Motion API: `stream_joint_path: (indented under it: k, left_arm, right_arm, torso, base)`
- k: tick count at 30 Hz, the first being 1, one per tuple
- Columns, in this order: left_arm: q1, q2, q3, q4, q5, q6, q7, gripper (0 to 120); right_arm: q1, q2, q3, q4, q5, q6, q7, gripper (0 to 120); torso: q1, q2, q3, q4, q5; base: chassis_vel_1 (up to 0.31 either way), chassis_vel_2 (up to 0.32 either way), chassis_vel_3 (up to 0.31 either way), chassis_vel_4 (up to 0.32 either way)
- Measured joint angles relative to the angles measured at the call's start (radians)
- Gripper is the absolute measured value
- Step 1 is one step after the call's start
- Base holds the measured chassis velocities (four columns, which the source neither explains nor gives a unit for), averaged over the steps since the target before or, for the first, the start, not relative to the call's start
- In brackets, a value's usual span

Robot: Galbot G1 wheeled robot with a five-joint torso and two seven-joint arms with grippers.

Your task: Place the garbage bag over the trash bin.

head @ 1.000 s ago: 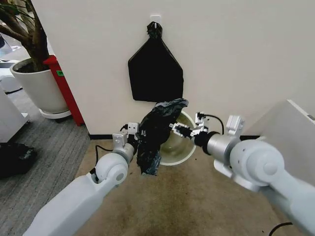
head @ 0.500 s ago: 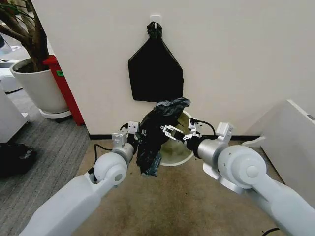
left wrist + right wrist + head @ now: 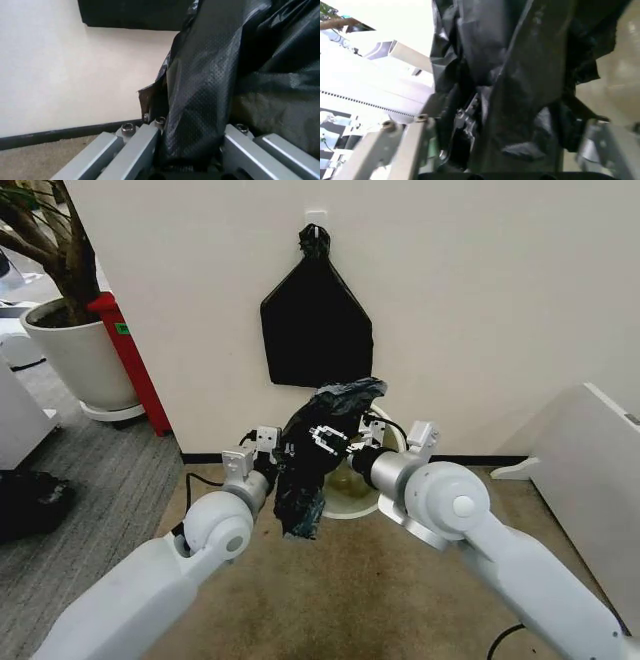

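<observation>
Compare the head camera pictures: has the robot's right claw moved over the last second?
Yes. Judged against the black bundle hanging on the wall, the right claw has moved toward the robot's left, across the bin, and now reaches the garbage bag.

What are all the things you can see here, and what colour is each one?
garbage bag: one, glossy black, crumpled, held up in front of the bin between the two grippers.
trash bin: one, cream-white, on the floor by the wall, partly hidden by the bag.
flat bundle: one, black, knotted top, hanging on the wall above the bin.
plant pot: one, white, holding a tree, far left.
red object: one, leaning beside the pot.
white unit: one, far right.
carpet: brown, under the bin.
left gripper: one, grey, shut on the bag's left side.
right gripper: one, grey, open, with bag folds between its fingers.
</observation>
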Motion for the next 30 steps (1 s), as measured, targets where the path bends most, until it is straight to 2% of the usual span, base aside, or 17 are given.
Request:
stream_joint_path:
  k: [1,2,9,10,15,25,30]
  left_arm:
    - [0.004,0.001,-0.006,-0.001,-0.004,0.0,0.0,0]
    - [0.004,0.001,-0.006,-0.001,-0.004,0.0,0.0,0]
    - [0.021,-0.003,-0.024,-0.001,-0.023,0.0,-0.007,0]
    - [0.021,-0.003,-0.024,-0.001,-0.023,0.0,-0.007,0]
    - [0.022,-0.007,-0.026,-0.002,-0.034,-0.001,-0.01,0]
    - [0.029,-0.011,-0.041,-0.003,-0.086,0.002,-0.046,0]
    - [0.046,-0.011,-0.067,-0.003,-0.132,0.002,-0.071,0]
  right_arm:
    - [-0.002,-0.001,0.0,0.002,0.0,0.002,0.001,47]
    - [-0.002,-0.001,0.0,0.002,0.0,0.002,0.001,47]
    - [-0.011,-0.005,-0.006,0.015,0.0,0.011,0.007,19]
    - [-0.011,-0.005,-0.006,0.015,0.0,0.011,0.007,19]
    - [-0.013,-0.006,-0.007,0.022,0.0,0.017,0.012,0]
    - [-0.028,-0.035,0.017,0.07,0.02,0.031,0.008,0]
    - [-0.093,-0.098,0.094,0.139,0.055,0.03,0.008,0]
  torso:
    - [0.0,0.0,0.0,-0.0001,0.0001]
    - [0.0,0.0,0.0,-0.0001,0.0001]
    - [0.0,0.0,0.0,-0.0001,0.0001]
    - [0.0,0.0,0.0,-0.0001,0.0001]
    - [0.0,0.0,0.0,-0.0001,0.0001]
    - [0.0,0.0,0.0,-0.0001,0.0002]
    - [0.0,0.0,0.0,-0.0002,0.0003]
  base:
    - [0.0,0.0,0.0,0.0]
    - [0.0,0.0,0.0,0.0]
    - [0.0,0.0,0.0,0.0]
    - [0.0,0.0,0.0,0.0]
    - [0.0,0.0,0.0,0.0]
    - [0.0,0.0,0.0,0.0]
    - [0.0,0.0,0.0,0.0]
